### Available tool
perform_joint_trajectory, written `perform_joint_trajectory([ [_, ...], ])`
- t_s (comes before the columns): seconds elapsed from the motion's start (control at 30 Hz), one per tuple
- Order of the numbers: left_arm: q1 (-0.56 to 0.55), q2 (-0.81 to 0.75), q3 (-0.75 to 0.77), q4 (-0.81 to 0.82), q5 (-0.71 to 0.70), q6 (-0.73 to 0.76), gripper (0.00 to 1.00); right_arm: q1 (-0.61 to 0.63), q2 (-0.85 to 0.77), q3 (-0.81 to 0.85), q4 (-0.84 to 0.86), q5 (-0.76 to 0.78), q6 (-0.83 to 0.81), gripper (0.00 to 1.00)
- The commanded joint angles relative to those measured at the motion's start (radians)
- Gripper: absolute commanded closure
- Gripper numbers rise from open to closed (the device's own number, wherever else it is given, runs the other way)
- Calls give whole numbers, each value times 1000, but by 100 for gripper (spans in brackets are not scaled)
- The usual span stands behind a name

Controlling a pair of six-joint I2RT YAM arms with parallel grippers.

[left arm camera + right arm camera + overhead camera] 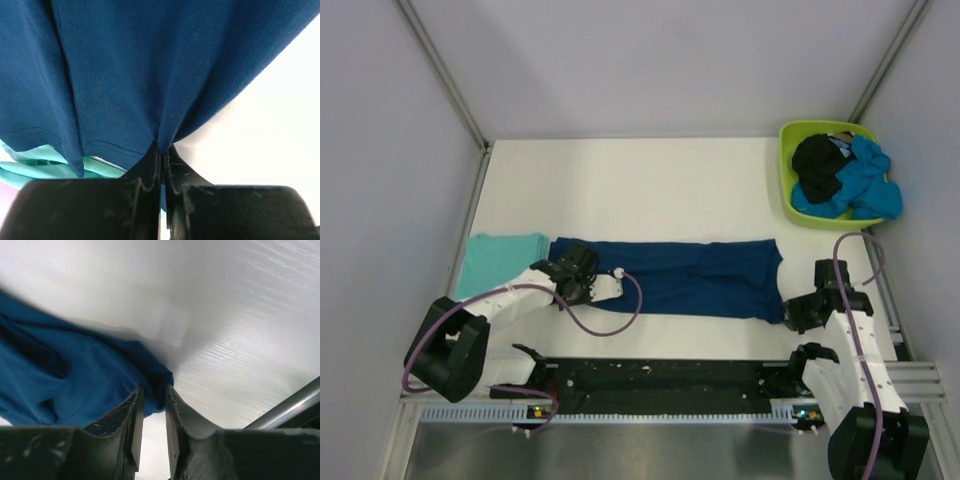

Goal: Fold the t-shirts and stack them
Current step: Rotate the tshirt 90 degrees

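Green tub (787,178) holds a black tee (817,168) and a blue tee (868,186).

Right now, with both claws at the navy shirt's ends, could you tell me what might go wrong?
The left claw is shut on the hem of the navy shirt, just over the teal shirt; a pull could drag the teal one along. The right claw has only the shirt's corner at its tips, so it might miss it.
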Motion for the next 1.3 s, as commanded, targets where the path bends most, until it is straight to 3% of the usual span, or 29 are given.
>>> perform_joint_trajectory([
  [0.0,5,-9,44,-70,28,-12,100,-4,61,-36,120,49,36,86],
  [0.07,5,-20,49,-93,22,-14,100,-4,86,-27,132,71,15,100],
  [0.3,10,-20,61,-150,0,-3,100,-18,98,-19,160,80,-31,100],
  [0.5,14,-34,61,-243,-49,46,100,-89,182,33,162,190,-184,100],
  [0.83,8,-36,103,-465,330,84,100,-89,250,53,218,151,-306,100],
  [1.0,-36,-31,118,-539,437,83,100,-89,305,95,301,149,-387,100],
  [1.03,-71,-31,112,-539,442,77,97,-87,333,104,321,145,-407,100],
  [1.13,-157,-45,87,-510,416,34,65,-87,414,139,353,140,-451,100],
  [1.2,-174,-74,110,-563,436,81,47,-83,448,157,364,137,-473,100],
  [1.27,-150,-106,202,-649,491,110,45,-69,465,170,372,146,-493,100],
])
